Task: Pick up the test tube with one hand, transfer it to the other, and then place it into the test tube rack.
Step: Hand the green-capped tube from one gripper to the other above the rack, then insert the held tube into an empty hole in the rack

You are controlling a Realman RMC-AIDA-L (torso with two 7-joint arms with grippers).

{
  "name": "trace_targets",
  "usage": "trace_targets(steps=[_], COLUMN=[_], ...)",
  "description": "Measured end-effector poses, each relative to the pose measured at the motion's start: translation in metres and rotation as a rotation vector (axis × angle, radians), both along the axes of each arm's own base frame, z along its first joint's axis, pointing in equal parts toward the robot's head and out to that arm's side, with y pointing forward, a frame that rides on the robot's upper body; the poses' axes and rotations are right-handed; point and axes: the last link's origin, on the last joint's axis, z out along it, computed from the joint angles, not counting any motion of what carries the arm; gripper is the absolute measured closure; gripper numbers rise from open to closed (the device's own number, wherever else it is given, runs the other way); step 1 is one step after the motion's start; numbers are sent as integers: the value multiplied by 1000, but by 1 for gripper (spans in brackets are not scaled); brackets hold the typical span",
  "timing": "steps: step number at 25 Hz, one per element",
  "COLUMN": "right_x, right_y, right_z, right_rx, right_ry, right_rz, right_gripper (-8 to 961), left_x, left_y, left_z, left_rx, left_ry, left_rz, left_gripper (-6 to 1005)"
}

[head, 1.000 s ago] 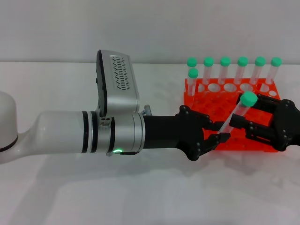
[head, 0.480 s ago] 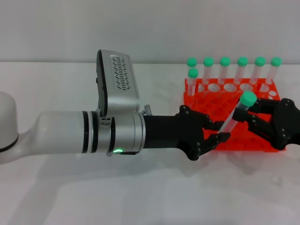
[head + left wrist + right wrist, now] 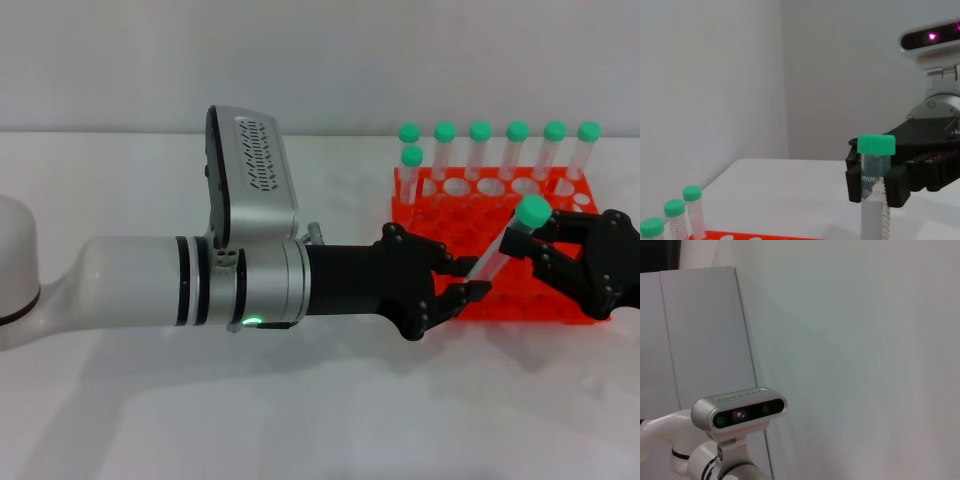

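The test tube (image 3: 500, 252), clear with a green cap, hangs tilted in the air in front of the orange-red test tube rack (image 3: 520, 305). My left gripper (image 3: 472, 277), on the silver-white arm, is shut on the tube's lower end. My right gripper (image 3: 530, 255) reaches in from the right, its fingers closed on the tube just below the cap. In the left wrist view the tube (image 3: 874, 190) stands upright with the right gripper's black fingers (image 3: 901, 182) pressed on both sides of it.
Several green-capped tubes (image 3: 481, 150) stand in the rack's back rows and show in the left wrist view (image 3: 692, 210). The white table (image 3: 300, 410) spreads in front. The left arm's camera housing (image 3: 250, 175) rises above the wrist and shows in the right wrist view (image 3: 740, 410).
The right gripper's fingers have drawn in and closed on the tube below its cap. The tube's cap has shifted slightly right. The left arm has stayed still.
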Motion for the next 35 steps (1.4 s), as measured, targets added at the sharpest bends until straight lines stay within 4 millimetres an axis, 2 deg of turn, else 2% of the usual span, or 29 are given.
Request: trace_targets(steps=[16,23,29,33,35], right_x=[5,5,8,14,16], right_y=[-3,-4,-2,1,4], right_z=[3,4,8,16,19], right_rx=[7,6,26,60,69], right_ry=[-1,0,0,-18,-30], right_rz=[-9,-9,-23,-47,-57], right_gripper=[748,743,739,736,735], left_x=[-6,-6,-16,-33,-48], left_y=[5,3,-5,-12,-15], left_z=[9,7,9,23,36], left_rx=[36,26,29,99,173], left_ry=[-67,-65,-78,-132,-180], left_rz=[80,84,110,162,199], left_gripper=[737,486,255,118,118])
